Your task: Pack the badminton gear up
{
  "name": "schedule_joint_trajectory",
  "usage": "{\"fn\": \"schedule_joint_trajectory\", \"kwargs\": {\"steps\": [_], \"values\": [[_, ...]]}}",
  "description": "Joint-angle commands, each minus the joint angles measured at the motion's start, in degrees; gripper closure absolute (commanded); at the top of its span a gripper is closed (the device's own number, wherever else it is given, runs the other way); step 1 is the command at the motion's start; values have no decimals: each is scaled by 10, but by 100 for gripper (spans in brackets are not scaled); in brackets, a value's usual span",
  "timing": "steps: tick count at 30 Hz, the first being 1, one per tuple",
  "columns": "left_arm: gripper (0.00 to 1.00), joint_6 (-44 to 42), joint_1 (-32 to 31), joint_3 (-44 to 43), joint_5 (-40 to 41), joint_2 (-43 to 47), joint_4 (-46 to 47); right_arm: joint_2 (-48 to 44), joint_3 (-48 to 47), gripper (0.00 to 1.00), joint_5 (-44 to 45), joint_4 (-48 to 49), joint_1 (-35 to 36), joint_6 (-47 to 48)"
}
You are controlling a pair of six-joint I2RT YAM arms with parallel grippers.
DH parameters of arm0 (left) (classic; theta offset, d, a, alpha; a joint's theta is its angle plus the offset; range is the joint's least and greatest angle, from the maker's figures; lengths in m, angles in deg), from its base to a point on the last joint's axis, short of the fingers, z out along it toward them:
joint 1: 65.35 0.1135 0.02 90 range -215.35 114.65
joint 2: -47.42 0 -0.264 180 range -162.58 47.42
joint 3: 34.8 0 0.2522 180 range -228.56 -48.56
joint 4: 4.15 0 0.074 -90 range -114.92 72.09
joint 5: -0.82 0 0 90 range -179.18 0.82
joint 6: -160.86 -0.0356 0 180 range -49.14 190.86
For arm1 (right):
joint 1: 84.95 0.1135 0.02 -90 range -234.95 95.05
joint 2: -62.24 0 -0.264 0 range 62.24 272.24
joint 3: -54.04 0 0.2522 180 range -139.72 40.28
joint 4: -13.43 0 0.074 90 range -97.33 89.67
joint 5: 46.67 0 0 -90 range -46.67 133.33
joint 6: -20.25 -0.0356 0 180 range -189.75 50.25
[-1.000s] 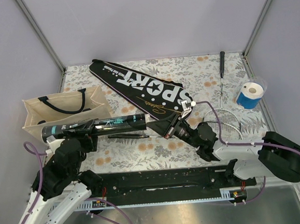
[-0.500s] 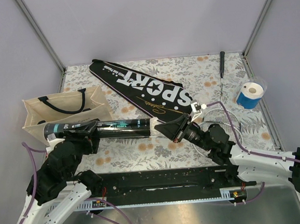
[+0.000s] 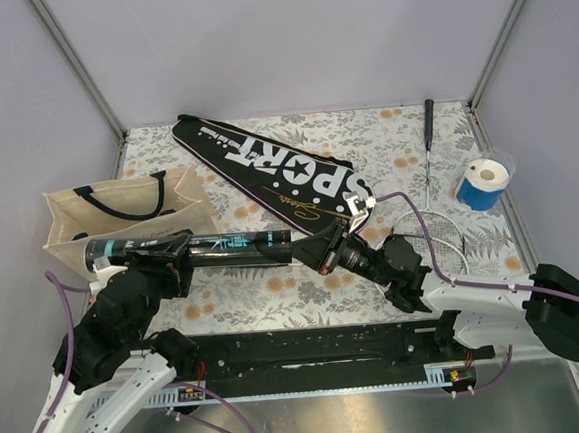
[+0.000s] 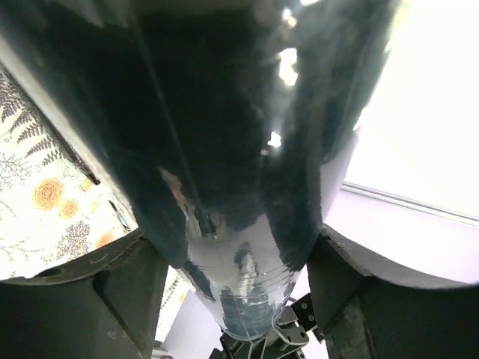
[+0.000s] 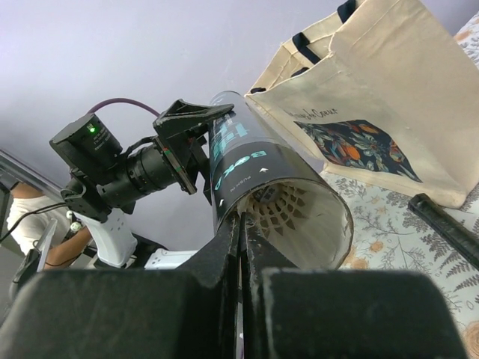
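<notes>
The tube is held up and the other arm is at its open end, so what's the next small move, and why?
Probably nudge the right gripper forward to press the shuttlecock deeper into the tube. Its jaws are shut at the open mouth, the shuttlecock sits just inside, and the left gripper holds the tube.

Tote bag (image 3: pixel 77 219) just behind tube (image 3: pixel 238 246)

We see the left arm (image 3: pixel 116 310) and right arm (image 3: pixel 477 300): white links, black joints, purple cables (image 3: pixel 485 281), and a black wedge-shaped right gripper (image 3: pixel 320 253).
</notes>
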Motion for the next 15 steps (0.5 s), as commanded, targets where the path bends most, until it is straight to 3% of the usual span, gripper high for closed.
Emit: {"fn": "schedule_joint_trajectory", "kwargs": {"steps": [1, 6, 15], "values": [[82, -2, -4, -25, -52, -10, 57, 27, -21, 100, -24, 74, 4, -20], [82, -1, -4, -27, -58, -13, 59, 50, -17, 99, -30, 117, 4, -37], [82, 2, -4, -25, -53, -7, 59, 67, -11, 88, -23, 143, 4, -62]]}}
